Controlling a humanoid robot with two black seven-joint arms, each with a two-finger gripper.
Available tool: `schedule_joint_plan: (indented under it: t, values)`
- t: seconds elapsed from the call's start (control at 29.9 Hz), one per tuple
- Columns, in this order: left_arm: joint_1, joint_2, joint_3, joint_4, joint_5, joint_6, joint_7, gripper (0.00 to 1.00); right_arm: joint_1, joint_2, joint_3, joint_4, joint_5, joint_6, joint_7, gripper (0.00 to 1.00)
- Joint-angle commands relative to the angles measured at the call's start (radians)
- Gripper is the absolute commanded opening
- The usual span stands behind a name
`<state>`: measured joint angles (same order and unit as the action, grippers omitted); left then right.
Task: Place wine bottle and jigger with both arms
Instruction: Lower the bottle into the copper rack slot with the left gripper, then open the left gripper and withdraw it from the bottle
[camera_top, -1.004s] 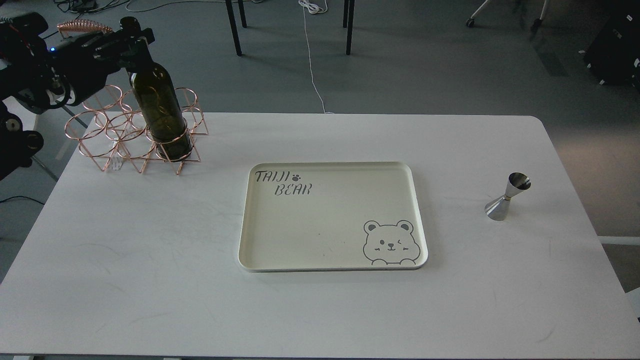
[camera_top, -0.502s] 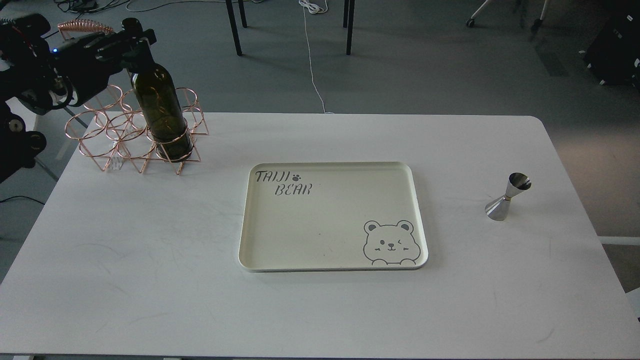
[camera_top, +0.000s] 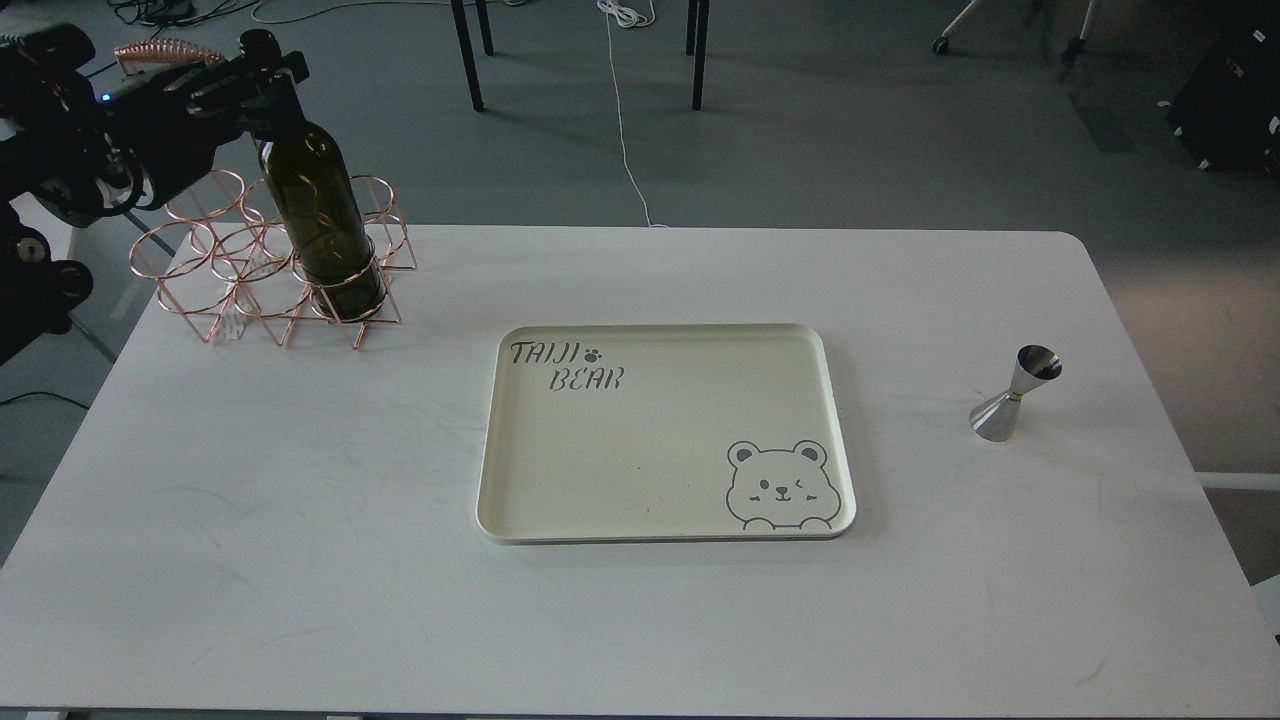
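The dark olive-green wine bottle (camera_top: 320, 215) stands upright in a front ring of the copper wire rack (camera_top: 215, 275) at the table's back left. My left gripper (camera_top: 265, 85) comes in from the left and is around the bottle's neck just below the mouth. The shiny steel jigger (camera_top: 1015, 393) stands upright on the table at the right, apart from everything. The cream tray (camera_top: 500, 500) with a bear drawing lies in the middle, with nothing on it. My right arm and gripper are out of view.
The white table (camera_top: 300, 560) has rounded corners, and its far edge runs just behind the rack. Black chair legs (camera_top: 465, 55) and a white cable (camera_top: 625, 130) are on the floor beyond the table.
The left gripper has opened slightly. The bottle stays in the rack ring. The jigger and tray have not moved.
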<state>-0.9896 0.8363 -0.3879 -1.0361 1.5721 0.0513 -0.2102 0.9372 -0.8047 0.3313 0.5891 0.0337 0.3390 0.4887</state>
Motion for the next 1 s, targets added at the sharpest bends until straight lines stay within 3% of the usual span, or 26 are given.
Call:
schedule_joint_plan:
  t: [0.0,0.17,0.27,0.37,0.47,0.6,0.97]
  values:
    - [-0.001,0.000,0.001,0.011,0.000,0.001,-0.003,0.31,0.000,-0.001,0.000,0.000,0.000,0.002,0.000,0.96]
    - [-0.001,0.001,0.001,0.027,0.002,0.001,-0.005,0.21,0.000,-0.001,0.000,0.000,0.000,0.000,0.000,0.96]
    - [0.000,0.001,0.001,0.031,0.000,-0.001,0.000,0.23,0.000,-0.002,0.000,0.000,0.000,0.002,0.000,0.96]
    - [0.000,0.000,0.001,0.036,-0.003,-0.001,0.003,0.33,0.000,-0.001,0.000,0.000,0.000,0.002,0.000,0.96]
    - [0.000,0.000,0.001,0.036,-0.003,-0.001,0.005,0.63,0.000,-0.001,0.002,0.002,0.000,0.002,0.000,0.96]
    - [0.000,0.000,0.003,0.036,0.000,-0.001,0.005,0.72,0.000,-0.001,0.002,0.002,0.000,0.002,0.000,0.96]
    - [0.003,-0.002,-0.008,0.061,-0.009,0.004,0.006,0.81,0.000,-0.002,0.002,0.002,0.000,0.002,0.000,0.96]
